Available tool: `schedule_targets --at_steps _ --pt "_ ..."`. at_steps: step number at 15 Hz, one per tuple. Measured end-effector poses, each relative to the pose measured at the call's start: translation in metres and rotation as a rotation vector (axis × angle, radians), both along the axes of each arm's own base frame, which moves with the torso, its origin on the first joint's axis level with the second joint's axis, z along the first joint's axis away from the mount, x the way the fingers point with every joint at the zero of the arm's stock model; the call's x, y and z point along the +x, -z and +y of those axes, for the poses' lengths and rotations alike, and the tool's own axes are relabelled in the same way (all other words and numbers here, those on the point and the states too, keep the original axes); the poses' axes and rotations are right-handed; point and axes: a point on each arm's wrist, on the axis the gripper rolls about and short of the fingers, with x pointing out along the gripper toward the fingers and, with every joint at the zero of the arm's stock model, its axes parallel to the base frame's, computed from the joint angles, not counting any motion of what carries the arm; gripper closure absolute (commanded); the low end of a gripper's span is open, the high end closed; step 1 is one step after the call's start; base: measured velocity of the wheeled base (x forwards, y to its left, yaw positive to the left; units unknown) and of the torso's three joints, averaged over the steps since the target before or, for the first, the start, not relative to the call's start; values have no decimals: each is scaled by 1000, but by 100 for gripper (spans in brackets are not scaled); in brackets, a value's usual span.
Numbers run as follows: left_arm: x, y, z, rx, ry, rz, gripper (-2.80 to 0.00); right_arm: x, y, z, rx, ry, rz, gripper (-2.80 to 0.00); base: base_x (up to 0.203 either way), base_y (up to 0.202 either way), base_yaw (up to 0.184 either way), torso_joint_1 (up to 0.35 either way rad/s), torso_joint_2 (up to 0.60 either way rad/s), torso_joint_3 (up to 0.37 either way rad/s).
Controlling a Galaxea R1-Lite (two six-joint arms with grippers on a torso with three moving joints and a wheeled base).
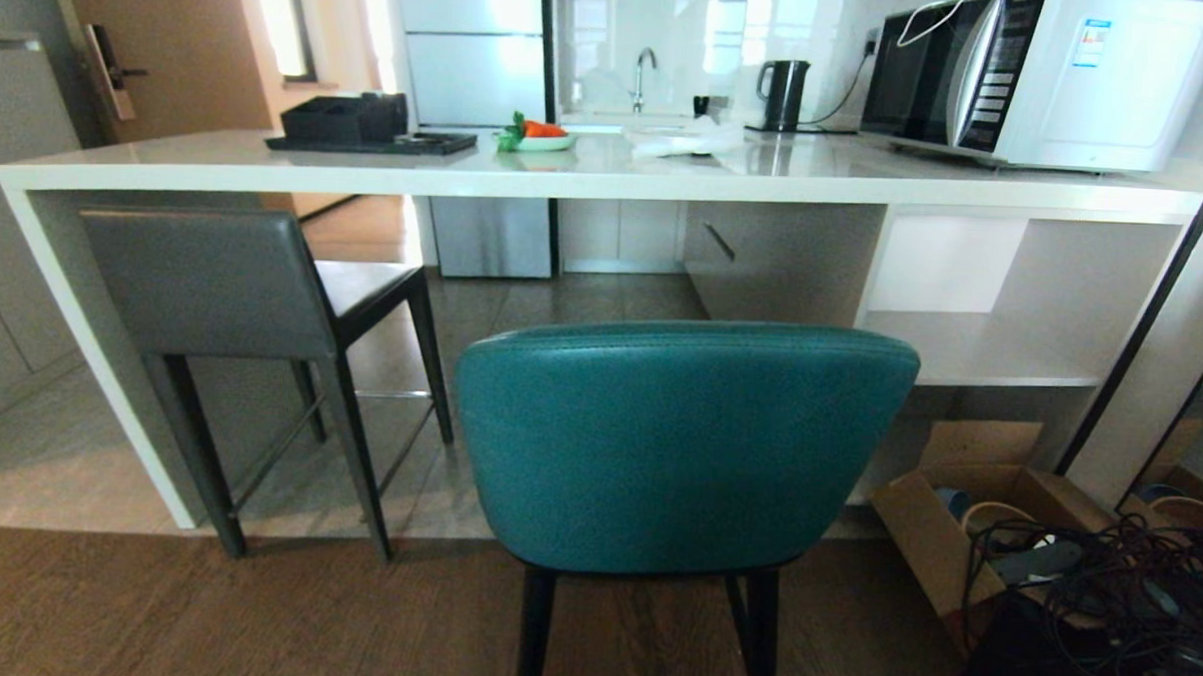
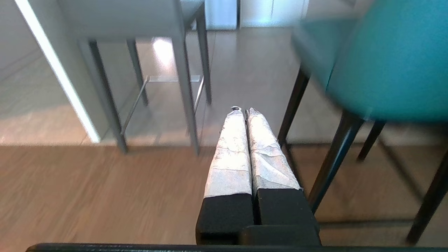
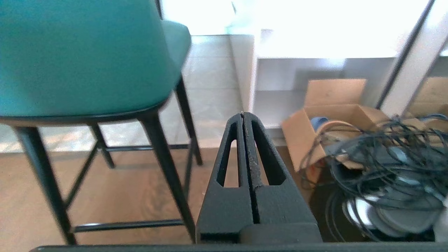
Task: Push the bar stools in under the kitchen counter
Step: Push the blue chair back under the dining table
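Left gripper (image 2: 243,111): tape-wrapped fingers (image 2: 229,154) pressed together on nothing, hanging low over the wood floor (image 2: 87,196), with the grey stool (image 2: 154,42) ahead of the tips, partly under the kitchen counter (image 1: 607,173) by its side panel, and the teal stool (image 2: 385,66) off to one side, clear of the fingers. Right gripper (image 3: 243,114): black fingers closed together, empty, low beside the teal stool's dark legs (image 3: 164,164), not touching; cardboard box (image 3: 336,115) and cable tangle (image 3: 385,154) on its other side. Teal stool stands out from the counter, back toward the robot.
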Motion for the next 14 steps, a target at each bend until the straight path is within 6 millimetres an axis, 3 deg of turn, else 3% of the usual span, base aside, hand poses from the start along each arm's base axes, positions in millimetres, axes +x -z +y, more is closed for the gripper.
schedule_targets --at_steps 3,7,11,14 --pt "32 -41 0 -20 10 -31 0 17 -31 0 24 -21 -4 0 0 0 0 0 0 0" --pt "95 -72 -5 -31 69 -61 0 70 -69 1 34 -30 2 0 0 0 0 0 0 0" --pt "153 -72 -18 -35 137 -39 0 145 -87 2 36 -44 -16 0 0 0 0 0 0 0" --pt "194 -55 -26 -34 146 13 0 196 -80 2 46 -57 -29 0 0 0 0 0 0 0"
